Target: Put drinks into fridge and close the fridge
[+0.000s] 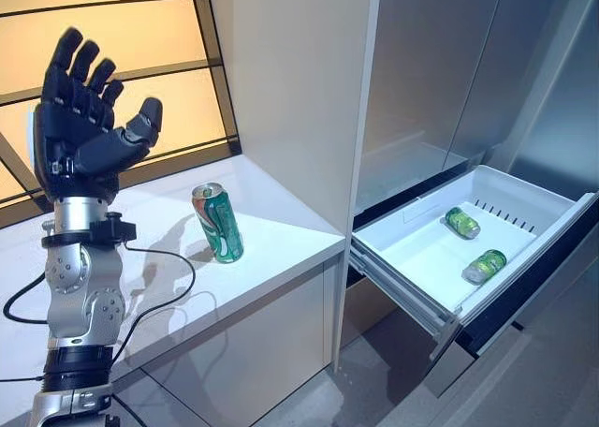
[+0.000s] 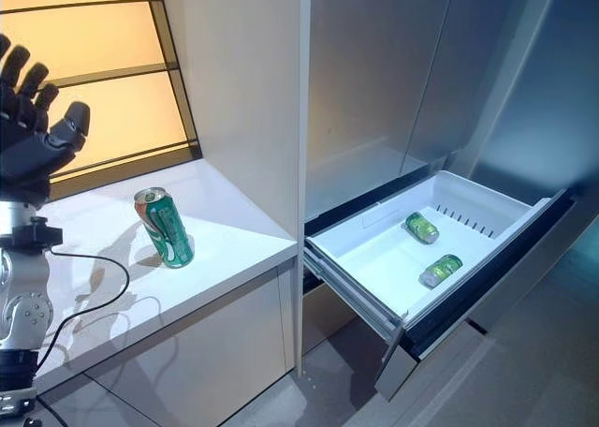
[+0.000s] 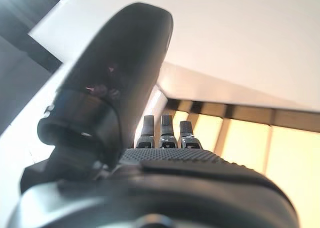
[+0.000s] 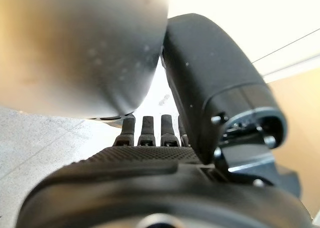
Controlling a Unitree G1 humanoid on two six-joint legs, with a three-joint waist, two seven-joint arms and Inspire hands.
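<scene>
A green can (image 1: pixel 218 223) stands tilted on the white counter (image 1: pixel 281 244), left of the fridge; it also shows in the right eye view (image 2: pixel 165 228). The fridge's white drawer (image 1: pixel 418 257) is pulled open at low right, with green cans (image 1: pixel 462 223) lying on their sides inside. My left hand (image 1: pixel 84 132) is raised above the counter's left part, fingers spread and straight, empty, apart from the can. Its thumb (image 3: pixel 117 73) shows in the left wrist view. My right hand (image 4: pixel 145 155) shows in the right wrist view with straight fingers, holding nothing.
A tall white cabinet panel (image 1: pixel 290 80) rises between the counter and the grey fridge doors (image 1: pixel 440 71). A lit amber wall panel (image 1: pixel 140 34) stands behind the counter. Grey floor (image 1: pixel 374 390) lies below the open drawer.
</scene>
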